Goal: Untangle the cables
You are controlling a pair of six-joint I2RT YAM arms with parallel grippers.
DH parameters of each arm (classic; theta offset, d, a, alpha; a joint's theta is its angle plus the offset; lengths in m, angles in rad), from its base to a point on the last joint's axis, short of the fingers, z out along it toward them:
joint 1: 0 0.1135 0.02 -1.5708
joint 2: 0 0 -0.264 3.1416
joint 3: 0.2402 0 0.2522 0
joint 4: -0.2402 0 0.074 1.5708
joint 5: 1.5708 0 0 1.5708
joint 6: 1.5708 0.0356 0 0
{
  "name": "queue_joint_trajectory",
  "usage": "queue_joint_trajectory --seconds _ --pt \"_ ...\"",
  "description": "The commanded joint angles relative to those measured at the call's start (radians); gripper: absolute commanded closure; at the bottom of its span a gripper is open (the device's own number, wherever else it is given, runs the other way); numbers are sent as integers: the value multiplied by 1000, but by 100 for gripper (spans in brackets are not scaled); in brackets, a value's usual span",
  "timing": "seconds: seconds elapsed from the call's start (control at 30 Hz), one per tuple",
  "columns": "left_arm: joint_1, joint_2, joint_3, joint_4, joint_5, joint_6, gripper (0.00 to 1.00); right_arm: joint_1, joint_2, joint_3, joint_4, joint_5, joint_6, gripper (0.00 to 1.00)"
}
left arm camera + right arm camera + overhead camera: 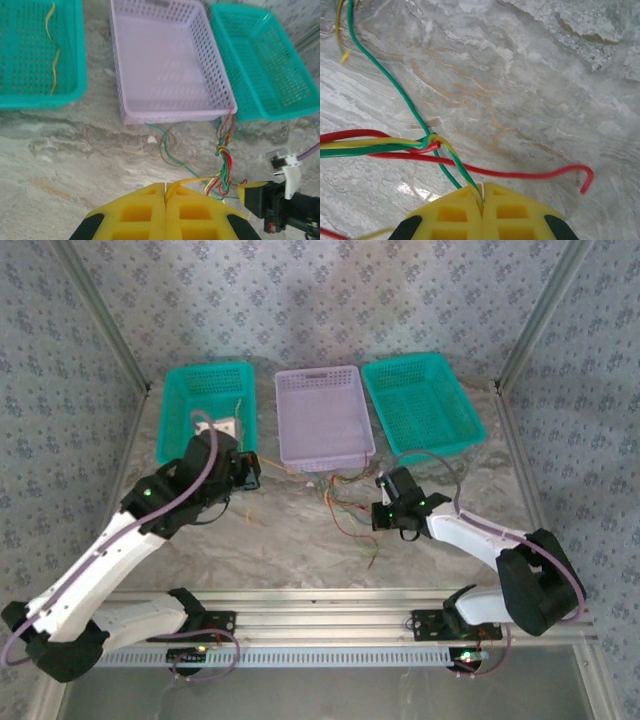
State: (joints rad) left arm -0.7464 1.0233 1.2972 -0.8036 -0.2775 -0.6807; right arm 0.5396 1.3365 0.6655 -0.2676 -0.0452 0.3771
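In the left basket (pixel 30 100) one yellow wire (pixel 52 55) lies apart. Our left gripper (pixel 165 189) is pinched together on a yellow strand (pixel 192 180) of the cables (pixel 345 505), which lie tangled on the table (pixel 545 75) just in front of the purple basket (pixel 170 60). Our right gripper (pixel 482 190) is clamped on green and yellow strands just beside the knot (pixel 430 142). If we pull straight apart, we likely cinch that knot tighter. A thin strand may also slip from the pads, or the loose red end (pixel 580 175) may snag.
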Motion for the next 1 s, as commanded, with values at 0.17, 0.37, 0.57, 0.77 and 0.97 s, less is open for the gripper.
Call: queue_joint_trajectory --seconds 0.17,0.37,0.57,0.77,0.97 --pt "35 -79 209 -109 -183 114 100 -10 26 2 -88 96 23 100" --pt "42 -84 316 -146 -229 163 100 -27 25 0 -96 117 41 100" --pt "42 -95 420 -157 -284 215 100 -33 28 1 -98 116 46 100" --pt "44 -88 546 -160 -348 285 100 -34 41 6 -100 121 50 100" --pt "42 -72 639 -157 -400 351 100 -31 62 17 -103 135 57 100"
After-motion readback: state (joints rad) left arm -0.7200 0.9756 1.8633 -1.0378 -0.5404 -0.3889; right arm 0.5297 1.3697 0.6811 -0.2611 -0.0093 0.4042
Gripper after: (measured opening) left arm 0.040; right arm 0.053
